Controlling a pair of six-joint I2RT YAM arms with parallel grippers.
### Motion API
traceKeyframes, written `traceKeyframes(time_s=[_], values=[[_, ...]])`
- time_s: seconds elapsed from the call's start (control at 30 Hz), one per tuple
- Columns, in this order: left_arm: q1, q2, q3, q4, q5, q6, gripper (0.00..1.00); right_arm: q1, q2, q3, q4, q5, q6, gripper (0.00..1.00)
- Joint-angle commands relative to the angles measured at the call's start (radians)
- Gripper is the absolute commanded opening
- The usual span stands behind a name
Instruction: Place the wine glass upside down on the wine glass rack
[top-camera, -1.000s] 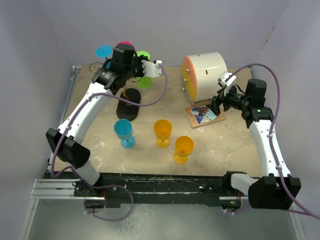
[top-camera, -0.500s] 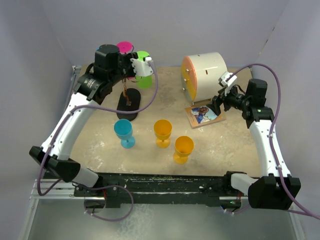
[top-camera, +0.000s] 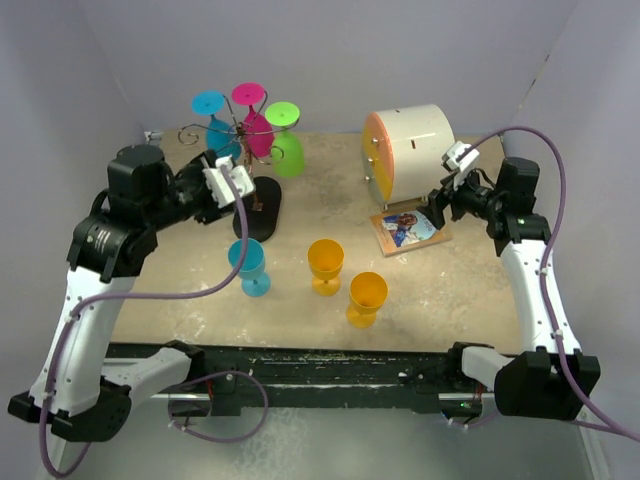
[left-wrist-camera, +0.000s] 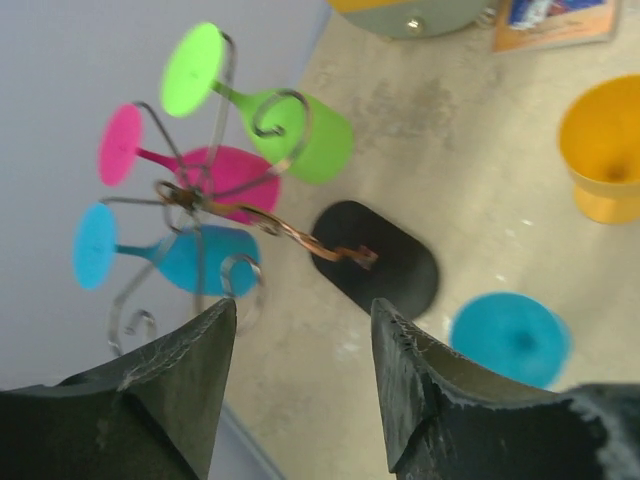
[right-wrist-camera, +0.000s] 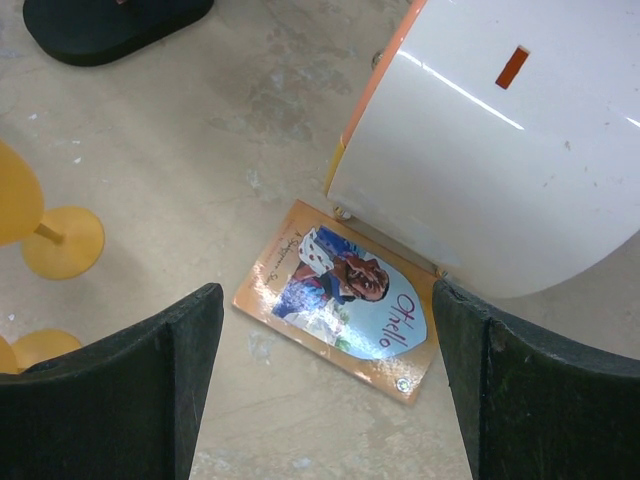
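- Top view: the rack (top-camera: 236, 140) stands at the far side of the table (top-camera: 450, 290), on its black oval base (top-camera: 262, 208)
- Three glasses hang from it, bowls down and feet up: a green glass (top-camera: 288, 152), a pink glass (top-camera: 259, 138) and a hung blue glass (top-camera: 224, 140). The wire curls catch each foot, which is probably why they sit inverted
- In front of the rack base, three more stand mouth-up: a standing blue glass (top-camera: 247, 264) closest to the base, an orange glass (top-camera: 325, 262) beside it, and a second orange glass (top-camera: 367, 293) furthest from the rack
- My guess is that the standing blue glass is the next one to hang. It would need flipping first
- The left gripper (top-camera: 232, 186) hovers just beside the rack base, on the side away from the white drum (top-camera: 410, 148), and appears clear of the wires
- The right gripper (top-camera: 440, 205) is well away from the rack, beyond the drum and over a picture card (top-camera: 408, 226). It looks ready to take the card
- Left wrist view: the fingers (left-wrist-camera: 165, 390) are parted with the table and the rack base in view beyond them, holding nothing and touching nothing. The rack stem (left-wrist-camera: 200, 205) and all three hung glasses are visible past the tips, apart from them. The standing blue glass (left-wrist-camera: 510, 338) is off to one side of the base (left-wrist-camera: 385, 268)
- Right wrist view: the fingers (right-wrist-camera: 110, 390) are spread wide and empty. The card (right-wrist-camera: 345, 290) lies flat below the gap with one edge tucked under the drum (right-wrist-camera: 500, 150). Only the edge of the rack base (right-wrist-camera: 110, 25) shows at the top corner
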Motion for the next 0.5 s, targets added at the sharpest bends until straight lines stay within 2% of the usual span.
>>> traceKeyframes(time_s=[0.0, 0.13, 0.23, 0.33, 0.4, 0.47], values=[[0.045, -0.069, -0.122, -0.056, 0.142, -0.125, 0.61, -0.015, -0.012, 0.007, 0.042, -0.027, 0.021, 0.88], [0.078, -0.126, -0.217, -0.067, 0.173, -0.209, 0.68, -0.011, 0.009, 0.065, -0.062, -0.107, 0.019, 0.87], [0.089, -0.164, -0.288, -0.057, 0.137, -0.256, 0.74, 0.027, 0.052, 0.149, -0.298, -0.152, -0.123, 0.86], [0.117, -0.194, -0.346, -0.038, 0.126, -0.285, 0.84, 0.114, 0.047, 0.186, -0.448, -0.102, -0.222, 0.85], [0.146, -0.207, -0.371, -0.02, 0.128, -0.312, 0.92, 0.2, 0.028, 0.18, -0.484, -0.051, -0.237, 0.86], [0.18, -0.213, -0.387, 0.002, 0.133, -0.335, 0.97, 0.285, 0.017, 0.177, -0.507, -0.017, -0.237, 0.86]])
